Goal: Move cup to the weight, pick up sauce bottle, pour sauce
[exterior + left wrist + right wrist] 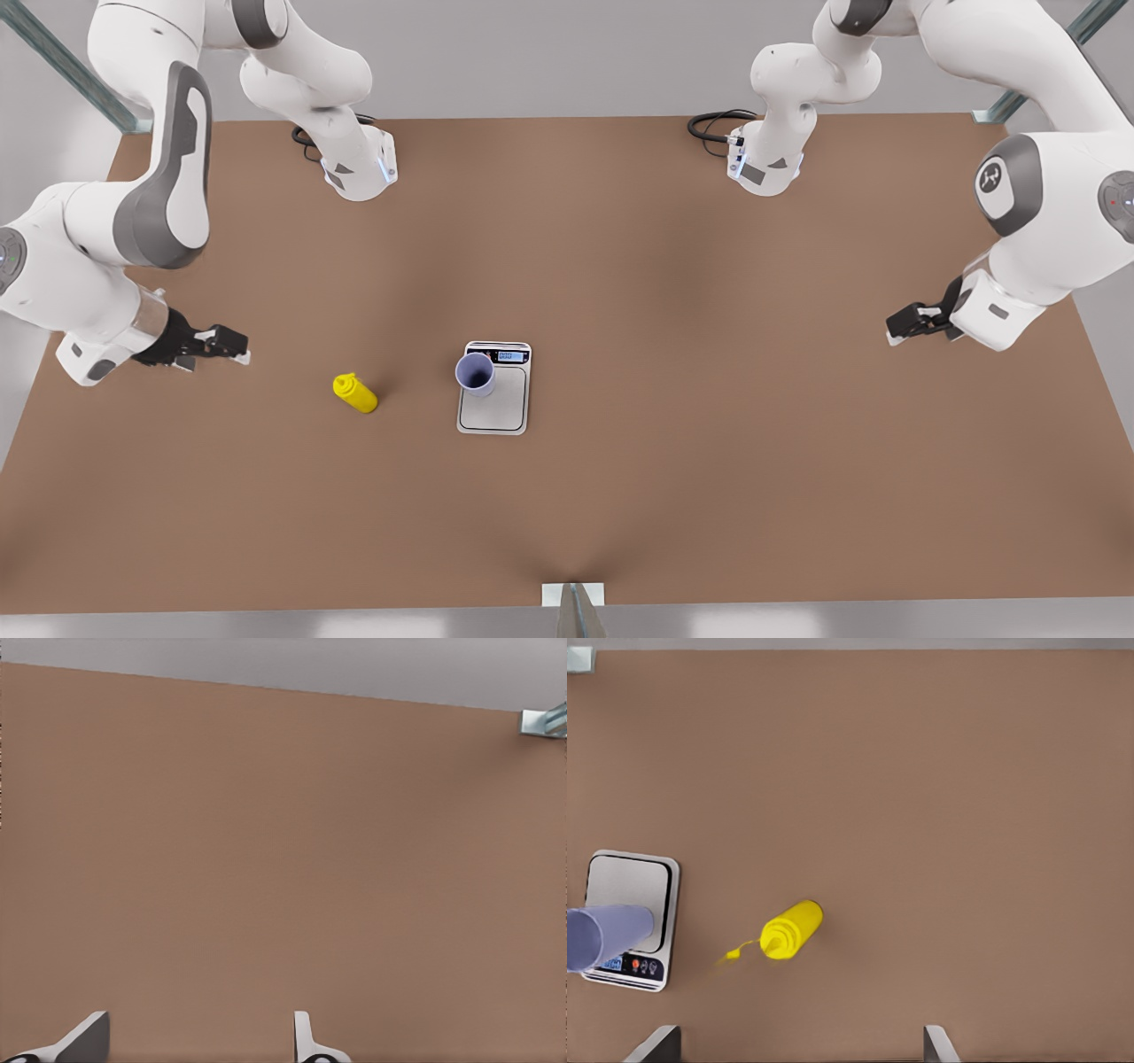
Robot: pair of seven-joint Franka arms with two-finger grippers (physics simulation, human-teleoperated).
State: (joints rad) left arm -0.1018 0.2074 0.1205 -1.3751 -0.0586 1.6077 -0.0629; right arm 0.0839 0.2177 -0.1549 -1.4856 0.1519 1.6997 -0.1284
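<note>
Front view, from above: the cup (475,372) stands upright on the weight (494,409), at the corner nearest its lit display, on the front view's left side of the platform. You can see a dark inside to the cup and nothing in it that can be made out. The bottle (355,393) sits capped on the bare tabletop (709,461), apart from the weight toward the front view's left.

Your right tool (226,346) hangs at the front view's left, near the bottle but clear of it, fingers spread and empty. Your left tool (904,323) waits well off at the front view's right, also spread and empty.

Wide open brown surface lies around all three things, and all stand well in from every tabletop edge.
</note>
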